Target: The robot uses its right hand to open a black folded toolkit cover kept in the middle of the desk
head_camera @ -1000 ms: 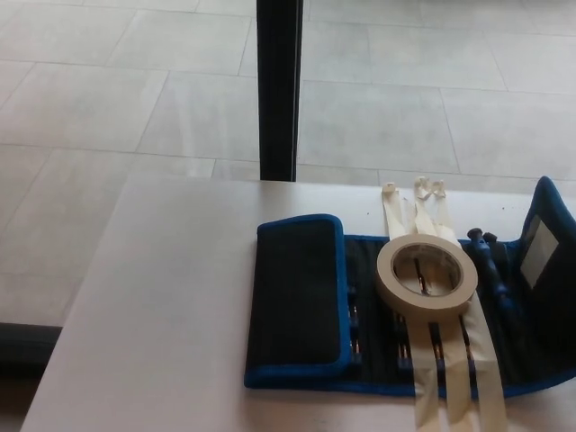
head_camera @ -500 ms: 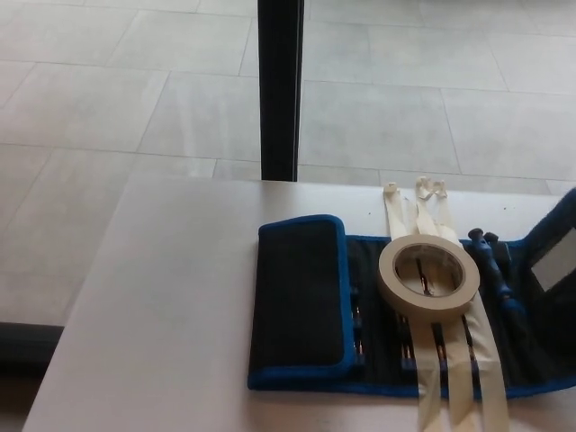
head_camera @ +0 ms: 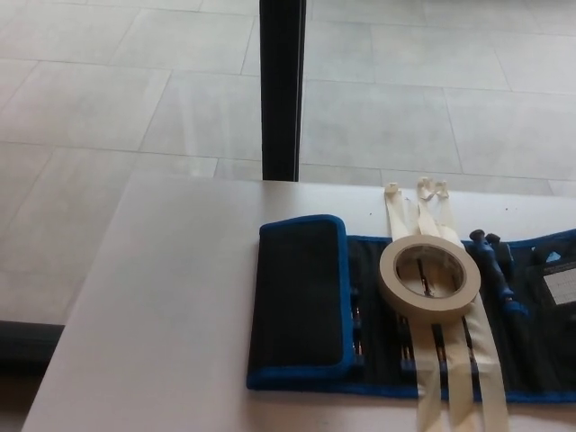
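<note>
We saw neither hand; the toolkit cover [head_camera: 297, 301] ran off-frame rightward, its right flap [head_camera: 551, 279] now lying flat

Tape roll [head_camera: 428, 276] rests on toolkit cover [head_camera: 301, 301]

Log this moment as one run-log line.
toolkit cover: right flap lies open and flat, left flap folded over | tape roll: on the kit | desk | hands: none in view
</note>
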Controlling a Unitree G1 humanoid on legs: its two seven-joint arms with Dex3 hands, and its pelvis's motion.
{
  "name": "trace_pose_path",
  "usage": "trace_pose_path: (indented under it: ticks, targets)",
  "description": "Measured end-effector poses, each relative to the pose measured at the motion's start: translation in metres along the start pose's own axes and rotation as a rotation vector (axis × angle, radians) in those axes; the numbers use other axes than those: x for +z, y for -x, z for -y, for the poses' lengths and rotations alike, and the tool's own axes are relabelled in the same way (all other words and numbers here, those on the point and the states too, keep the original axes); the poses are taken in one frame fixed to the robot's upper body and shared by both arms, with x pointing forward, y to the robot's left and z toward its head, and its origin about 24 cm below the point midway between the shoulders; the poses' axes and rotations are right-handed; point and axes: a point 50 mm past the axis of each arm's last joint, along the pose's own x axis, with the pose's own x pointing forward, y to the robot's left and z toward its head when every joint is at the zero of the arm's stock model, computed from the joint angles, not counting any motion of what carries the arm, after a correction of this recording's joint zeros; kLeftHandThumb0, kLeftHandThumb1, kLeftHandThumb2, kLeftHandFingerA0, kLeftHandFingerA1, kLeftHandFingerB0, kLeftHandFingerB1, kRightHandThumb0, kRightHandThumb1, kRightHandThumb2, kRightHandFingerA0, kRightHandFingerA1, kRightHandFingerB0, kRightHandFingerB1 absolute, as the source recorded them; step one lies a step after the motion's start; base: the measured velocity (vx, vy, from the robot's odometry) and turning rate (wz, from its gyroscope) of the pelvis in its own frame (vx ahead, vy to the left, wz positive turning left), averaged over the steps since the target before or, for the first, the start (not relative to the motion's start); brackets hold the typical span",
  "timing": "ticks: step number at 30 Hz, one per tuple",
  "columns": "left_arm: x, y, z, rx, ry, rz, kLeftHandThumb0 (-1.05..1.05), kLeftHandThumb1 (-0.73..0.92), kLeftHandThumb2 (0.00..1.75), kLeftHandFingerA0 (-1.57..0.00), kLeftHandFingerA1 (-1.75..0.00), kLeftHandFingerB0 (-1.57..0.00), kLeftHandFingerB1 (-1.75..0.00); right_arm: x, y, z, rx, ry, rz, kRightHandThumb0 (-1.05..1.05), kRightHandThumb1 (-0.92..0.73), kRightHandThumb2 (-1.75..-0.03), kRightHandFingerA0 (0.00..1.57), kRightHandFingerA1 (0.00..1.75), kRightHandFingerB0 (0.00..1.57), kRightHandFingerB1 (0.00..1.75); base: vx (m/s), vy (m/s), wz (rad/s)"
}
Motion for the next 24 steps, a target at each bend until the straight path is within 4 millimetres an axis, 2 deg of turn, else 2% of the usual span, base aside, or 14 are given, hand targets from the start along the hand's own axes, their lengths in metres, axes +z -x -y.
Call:
trace_pose_path:
  ticks: [1,2,3,4,5,7,8,9,10,11,18,21,22,24]
  targets:
    - [0.0,0.0,0.0,0.0,0.001,-0.001,-0.93,0.78,0.64,-0.29,-0.61,-0.24,-0.41,-0.002,-0.001,0.003,-0.014,-0.023,-0.026,-0.48,-0.72,-0.96,0.0,0.26,0.0,0.24,0.0,0.0,0.0]
    - [-0.001,0.001,-0.001,0.002,0.002,-0.003,-0.92,0.8,0.64,-0.27,-0.61,-0.22,-0.41,-0.006,-0.003,0.006,-0.033,-0.053,-0.064,-0.41,-0.91,-0.67,0.0,0.29,0.0,0.17,0.0,0.0,0.0]
    - [-0.002,0.001,-0.001,0.003,0.003,-0.004,-0.92,0.81,0.64,-0.22,-0.57,-0.17,-0.39,-0.008,-0.005,0.008,-0.045,-0.074,-0.089,-0.51,-0.71,-0.91,0.0,0.13,0.0,0.0,0.0,0.0,0.0]
    - [-0.003,0.001,-0.001,0.003,0.004,-0.005,-0.91,0.79,0.64,-0.24,-0.59,-0.18,-0.4,-0.01,-0.006,0.011,-0.058,-0.098,-0.119,-0.43,-0.85,-0.67,0.0,0.04,0.0,0.05,0.0,0.0,0.0]
    - [-0.003,0.002,-0.001,0.003,0.004,-0.006,-0.92,0.8,0.64,-0.26,-0.61,-0.22,-0.42,-0.013,-0.006,0.012,-0.069,-0.121,-0.145,-0.57,-0.74,-0.94,0.0,0.12,0.0,0.04,0.0,0.0,0.0]
    - [-0.003,0.002,-0.001,0.003,0.005,-0.006,-0.93,0.77,0.64,-0.27,-0.61,-0.23,-0.42,-0.018,-0.008,0.015,-0.088,-0.164,-0.199,-0.5,-0.87,-0.74,0.0,0.0,0.0,0.16,0.0,0.0,0.0]
    - [-0.004,0.002,-0.002,0.004,0.006,-0.007,-0.92,0.78,0.64,-0.27,-0.62,-0.23,-0.42,-0.023,-0.008,0.017,-0.102,-0.203,-0.248,-0.57,-0.76,-0.95,0.0,0.12,0.0,0.07,0.0,0.0,0.0]
    - [-0.004,0.002,-0.002,0.004,0.007,-0.008,-0.91,0.61,1.02,-0.27,-0.63,-0.16,-0.5,-0.026,-0.008,0.018,-0.109,-0.225,-0.275,-0.49,-0.89,-0.69,0.0,0.09,0.0,0.14,0.0,0.0,0.0]
    - [-0.004,0.002,-0.002,0.003,0.008,-0.008,-0.91,0.6,1.02,-0.25,-0.63,-0.13,-0.49,-0.028,-0.008,0.018,-0.116,-0.249,-0.304,-0.58,-0.77,-0.94,0.0,0.12,0.0,0.0,0.0,0.0,0.0]
    - [-0.004,0.002,-0.002,0.003,0.009,-0.008,-0.94,0.79,0.64,-0.29,-0.63,-0.18,-0.42,-0.032,-0.008,0.018,-0.123,-0.277,-0.338,-0.45,-0.87,-0.72,0.0,0.03,0.0,0.07,0.0,0.0,0.0]
    - [-0.004,0.005,-0.004,0.002,0.016,0.003,-0.96,0.77,0.63,-0.37,-0.67,-0.23,-0.45,-0.044,-0.006,0.022,-0.115,-0.358,-0.468,-0.61,-0.71,-0.83,0.0,0.0,0.04,0.0,0.0,0.0,0.0]
    - [-0.002,0.006,-0.005,0.006,0.024,0.014,-0.95,0.83,0.65,-0.36,-0.68,-0.21,-0.45,-0.034,-0.017,0.038,-0.104,-0.334,-0.41,-0.76,-0.56,-0.89,0.0,0.19,0.0,0.16,0.0,0.0,0.0]
    - [-0.002,0.006,-0.006,0.007,0.023,0.014,-0.97,0.84,0.65,-0.38,-0.66,-0.21,-0.45,-0.03,-0.022,0.046,-0.107,-0.324,-0.386,-0.63,-0.7,-0.61,0.0,0.16,0.04,0.34,0.0,0.0,0.0]
    - [-0.003,0.006,-0.006,0.008,0.021,0.013,-0.95,0.81,0.64,-0.33,-0.66,-0.19,-0.45,-0.023,-0.029,0.06,-0.118,-0.312,-0.351,-0.67,-0.7,-0.61,0.0,0.12,0.02,0.38,0.0,0.0,0.0]
